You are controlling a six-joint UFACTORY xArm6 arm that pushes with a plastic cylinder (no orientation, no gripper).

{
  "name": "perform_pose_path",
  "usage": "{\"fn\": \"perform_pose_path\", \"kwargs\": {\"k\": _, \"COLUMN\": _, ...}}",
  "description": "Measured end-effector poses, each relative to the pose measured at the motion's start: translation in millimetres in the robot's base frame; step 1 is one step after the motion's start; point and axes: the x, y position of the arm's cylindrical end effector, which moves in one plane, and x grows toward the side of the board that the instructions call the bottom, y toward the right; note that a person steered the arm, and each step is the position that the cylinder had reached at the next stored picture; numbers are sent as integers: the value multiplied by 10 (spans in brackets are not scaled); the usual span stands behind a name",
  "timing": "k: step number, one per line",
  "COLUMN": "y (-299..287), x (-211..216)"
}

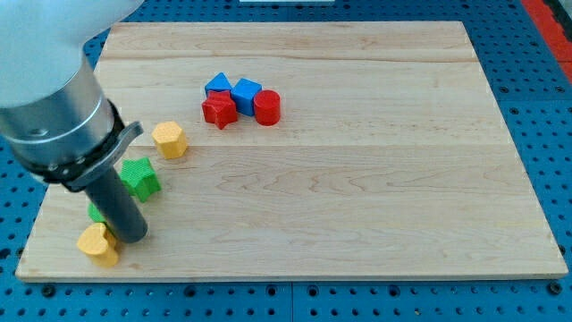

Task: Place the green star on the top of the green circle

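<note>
The green star (139, 177) lies near the board's left side. Just below and left of it, a green block (96, 212), seemingly the green circle, shows only as a sliver behind my rod. My tip (130, 236) rests on the board below the star, right of that green block and beside a yellow heart-shaped block (98, 244). The tip is close to the green sliver and the yellow block; I cannot tell whether it touches them. The star sits apart from the tip.
A yellow hexagon (169, 139) lies above and right of the green star. A cluster sits at upper centre: two blue blocks (218, 86) (246, 94), a red star (219, 110) and a red cylinder (266, 106). The wooden board's bottom edge (286, 275) runs close below the tip.
</note>
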Motion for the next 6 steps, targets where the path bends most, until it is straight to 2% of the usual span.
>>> {"fn": "perform_pose_path", "kwargs": {"k": 4, "y": 209, "x": -408}}
{"fn": "perform_pose_path", "kwargs": {"k": 6, "y": -10, "x": -669}}
